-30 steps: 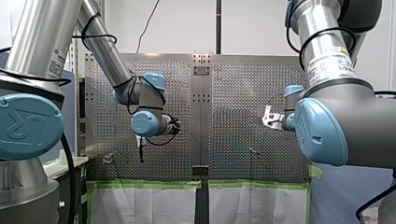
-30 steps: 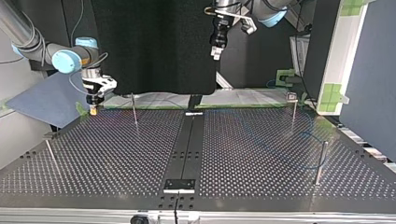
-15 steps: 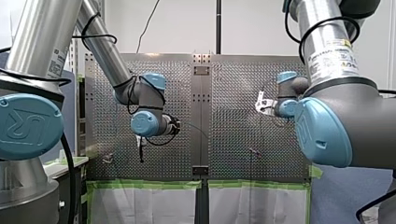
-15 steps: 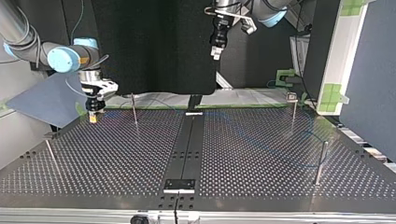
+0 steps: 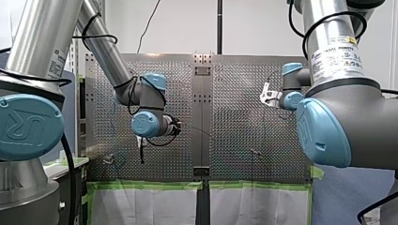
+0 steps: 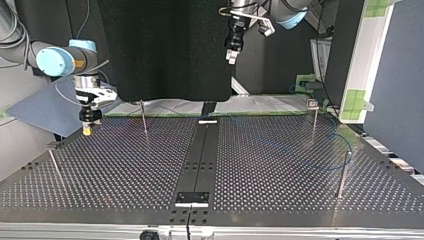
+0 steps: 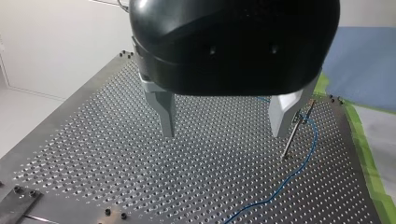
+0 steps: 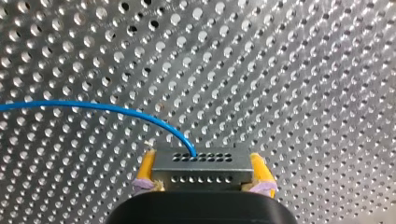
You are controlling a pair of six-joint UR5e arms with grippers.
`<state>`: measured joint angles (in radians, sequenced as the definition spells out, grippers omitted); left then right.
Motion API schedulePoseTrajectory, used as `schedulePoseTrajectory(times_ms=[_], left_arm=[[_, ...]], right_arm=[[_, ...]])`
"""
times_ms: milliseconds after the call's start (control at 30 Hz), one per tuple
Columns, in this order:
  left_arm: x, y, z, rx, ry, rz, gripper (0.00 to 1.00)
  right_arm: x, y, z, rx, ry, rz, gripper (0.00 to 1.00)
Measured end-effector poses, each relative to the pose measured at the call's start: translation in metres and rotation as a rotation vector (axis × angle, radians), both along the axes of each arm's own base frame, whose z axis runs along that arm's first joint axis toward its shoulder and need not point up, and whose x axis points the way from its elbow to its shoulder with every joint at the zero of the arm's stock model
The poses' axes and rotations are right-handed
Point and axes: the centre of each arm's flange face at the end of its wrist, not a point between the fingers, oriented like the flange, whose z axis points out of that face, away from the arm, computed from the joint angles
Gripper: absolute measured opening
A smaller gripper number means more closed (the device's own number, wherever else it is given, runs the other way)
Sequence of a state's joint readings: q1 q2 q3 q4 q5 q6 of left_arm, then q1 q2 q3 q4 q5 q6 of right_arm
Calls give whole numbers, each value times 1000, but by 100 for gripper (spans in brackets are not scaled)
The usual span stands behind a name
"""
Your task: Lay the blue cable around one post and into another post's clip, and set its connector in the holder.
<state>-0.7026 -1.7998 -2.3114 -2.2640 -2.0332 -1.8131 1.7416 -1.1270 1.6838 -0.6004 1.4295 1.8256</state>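
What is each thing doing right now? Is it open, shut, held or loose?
Left gripper, jaws open, empty, above the table.
Right gripper, jaws shut on the connector.
Connector, held between yellow pads.
Blue cable, runs from the connector, lying loose.
Post, upright, cable beside it.

My perforated worktop (image 6: 115,165), top view: dark centre strip (image 6: 199,160) runs 12 to 6. Thin posts (image 6: 143,117) stand approx. 10, 2, 4, 8 o'clock. Blue cable (image 7: 299,171) lies slack at 3.

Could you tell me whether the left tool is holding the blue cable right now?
No, the left tool stands open and empty, while the blue cable lies on the table.
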Motion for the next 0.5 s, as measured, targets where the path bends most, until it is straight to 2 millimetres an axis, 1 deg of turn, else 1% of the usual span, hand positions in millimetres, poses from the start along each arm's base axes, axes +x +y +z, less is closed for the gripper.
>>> schedulePoseTrajectory(times_ms=[167,500], left_arm=[[0,0,0,2,2,0,100],[-1,1,-1,11,4,0,100]], right_arm=[[-8,-3,5,-5,-1,-15,47],[-30,-10,30,-39,-24,-48,47]])
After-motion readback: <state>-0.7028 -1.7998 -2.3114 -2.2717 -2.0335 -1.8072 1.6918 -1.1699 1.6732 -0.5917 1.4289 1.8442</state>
